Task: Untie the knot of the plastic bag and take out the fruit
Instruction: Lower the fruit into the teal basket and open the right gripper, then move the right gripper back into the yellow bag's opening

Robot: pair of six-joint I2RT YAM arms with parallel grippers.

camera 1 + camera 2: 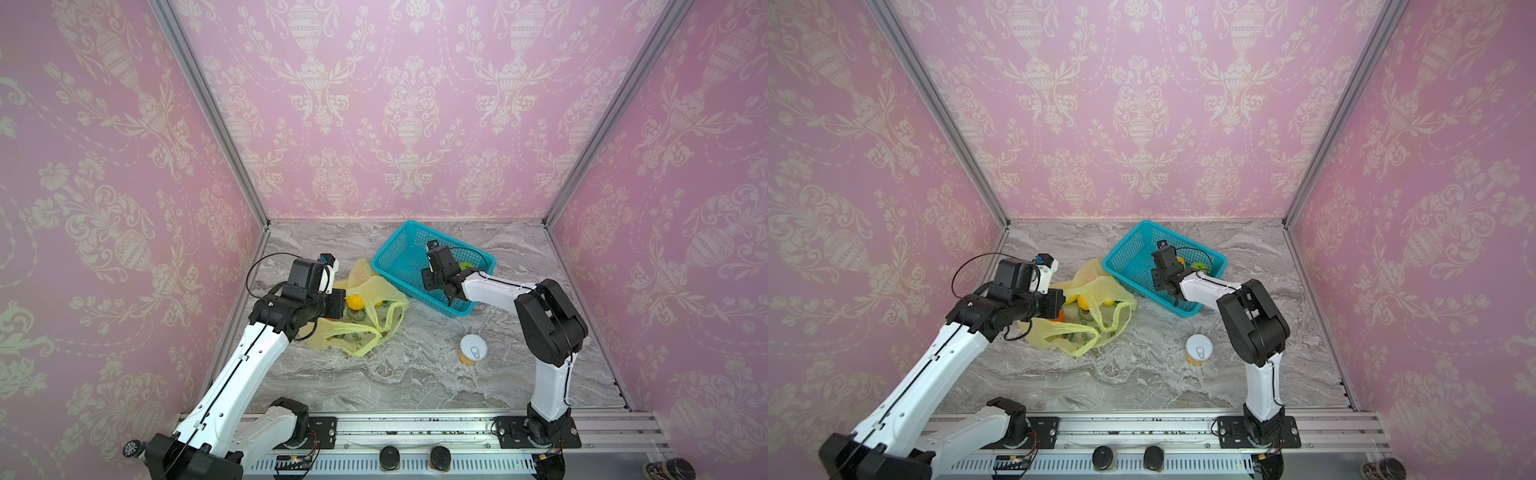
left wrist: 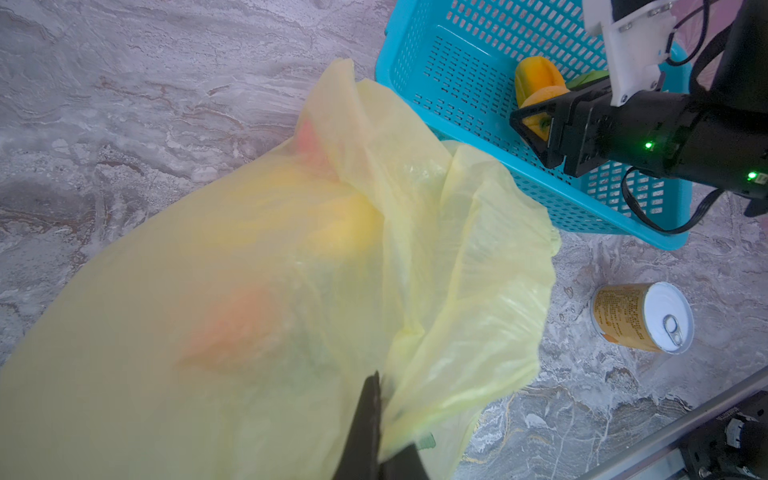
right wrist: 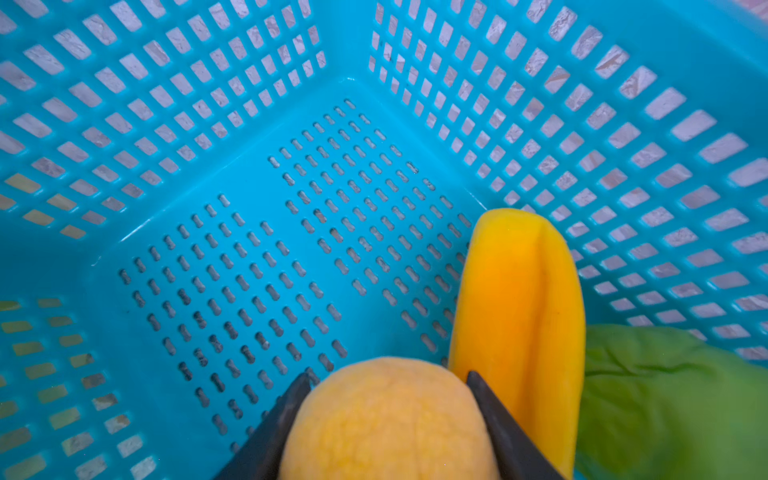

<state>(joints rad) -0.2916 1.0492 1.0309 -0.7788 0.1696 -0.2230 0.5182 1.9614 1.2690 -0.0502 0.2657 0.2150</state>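
Note:
The plastic bag [image 1: 374, 316] [image 1: 1100, 291] lies crumpled left of the middle. Its mouth gapes and its handle loops [image 1: 376, 328] lie loose; no tied knot shows. My left gripper [image 2: 380, 415] is shut on a fold of the bag [image 2: 249, 291]. Pink-red [image 2: 245, 324] and yellow [image 2: 345, 224] fruit show through the film. An orange-yellow fruit [image 1: 355, 302] shows at the mouth. My right gripper [image 3: 388, 380] hangs inside the teal basket [image 3: 249, 249], with both fingers against an orange-yellow round fruit [image 3: 386, 424].
In the basket [image 1: 399, 245] [image 1: 1129, 237] lie a long yellow fruit [image 3: 515, 299] and a green one [image 3: 665, 395]. A white-lidded can [image 1: 473, 350] [image 2: 648, 316] stands on the marble table in front of the basket. Pink walls close in three sides.

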